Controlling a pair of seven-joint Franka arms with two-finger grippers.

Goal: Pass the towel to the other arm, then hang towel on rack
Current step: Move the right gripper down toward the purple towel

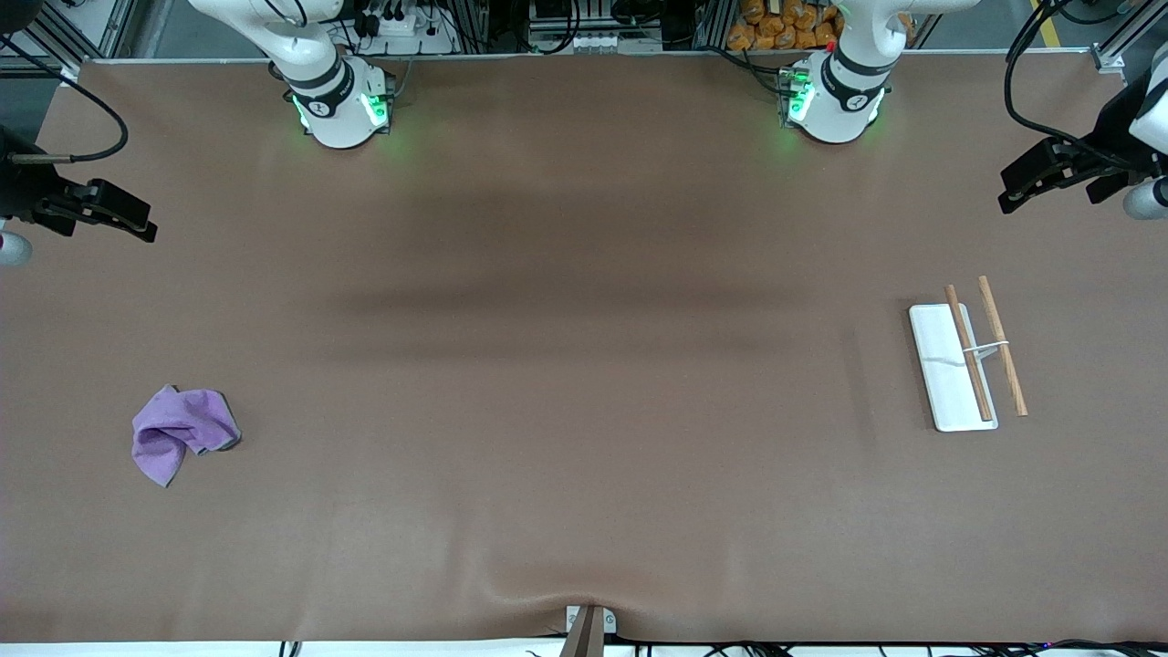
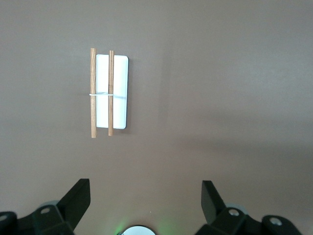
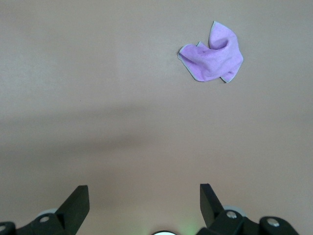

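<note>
towel (image 1: 184,432) crumpled on table, rack (image 1: 965,363) well apart

The towel (image 1: 184,432) is soft lilac cloth with a slightly fuzzy, matt surface and a thin dark edge. The rack (image 1: 949,370) has a smooth white base plate, probably plastic, with a light gloss, and two rods of light-brown wood with visible grain. The table (image 1: 584,456) has a brown matt covering, smooth with some gentle waves.
</note>
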